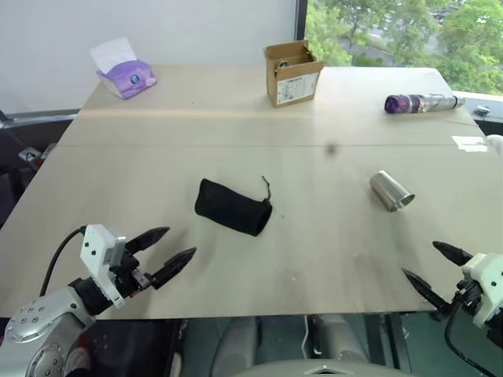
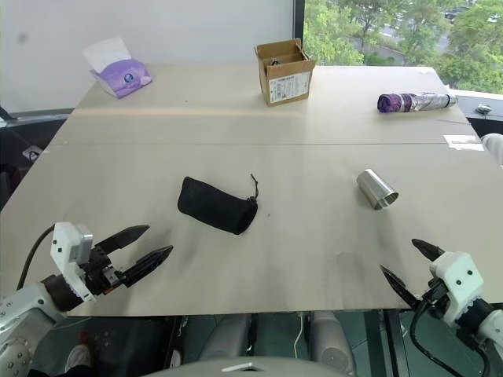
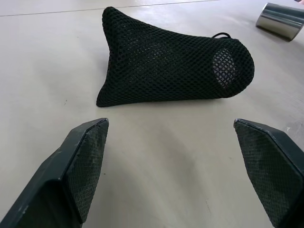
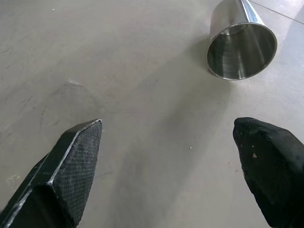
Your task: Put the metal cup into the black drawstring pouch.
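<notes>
The small shiny silver steel cup (image 1: 391, 191) lies on its side on the right part of the pale wooden table (image 1: 314, 236), its open end turned toward the near edge. Well apart from it, near the table's middle, the black mesh drawstring pouch (image 1: 233, 207) lies on its side with its thin cord (image 1: 266, 189) at the end nearer the cup. The right gripper (image 1: 438, 267) hovers at the near right edge, its two black fingers spread wide and empty, pointing toward the cup. The left gripper (image 1: 171, 250) hovers near the pouch, likewise spread wide, holding nothing. Farther back stand an open brown cardboard box (image 1: 292, 73), a purple tissue pack (image 1: 126, 77) and a purple-and-silver tube (image 1: 420, 103)
</notes>
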